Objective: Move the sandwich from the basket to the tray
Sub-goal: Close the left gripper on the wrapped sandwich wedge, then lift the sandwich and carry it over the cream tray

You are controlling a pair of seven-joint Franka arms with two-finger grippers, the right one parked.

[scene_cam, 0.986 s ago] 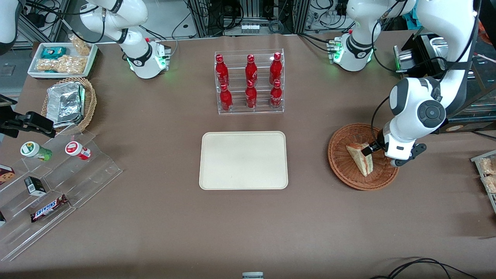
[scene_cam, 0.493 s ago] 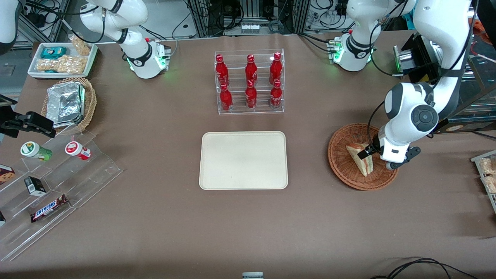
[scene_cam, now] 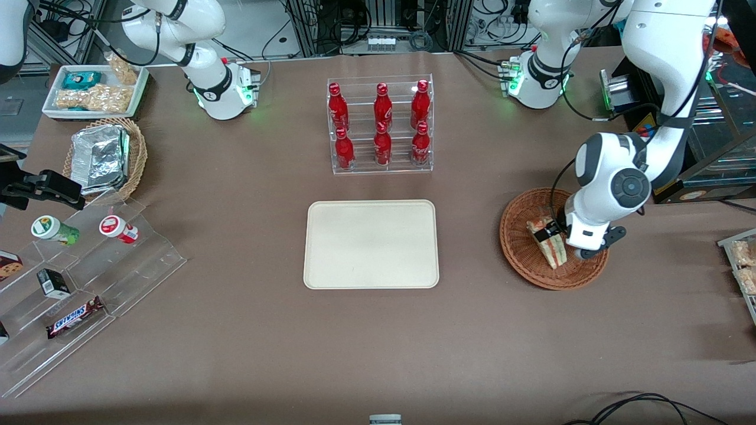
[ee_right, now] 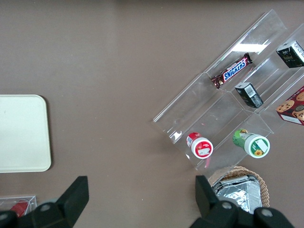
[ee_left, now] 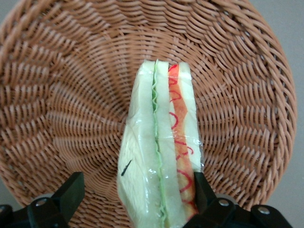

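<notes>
The sandwich (scene_cam: 549,245) (ee_left: 159,156), a clear-wrapped white wedge with green and red-orange layers, stands on edge in the round reddish-brown wicker basket (scene_cam: 522,262) (ee_left: 61,95) toward the working arm's end of the table. My gripper (scene_cam: 555,236) (ee_left: 137,197) is down inside the basket, open, with its fingers on either side of the sandwich's thick end. One fingertip (ee_left: 202,187) touches the red-filling side. The other fingertip (ee_left: 71,192) stands apart from the bread. The cream-beige tray (scene_cam: 371,244) (ee_right: 21,133) lies bare at mid-table.
A clear rack of red bottles (scene_cam: 381,127) stands farther from the front camera than the tray. Toward the parked arm's end are a stepped acrylic stand with snacks (scene_cam: 77,271), a tan basket with a foil package (scene_cam: 103,156) and a white snack tray (scene_cam: 94,88).
My gripper has slid across the basket toward the tray and come down, so its fingers now straddle the sandwich. The sandwich has barely moved.
</notes>
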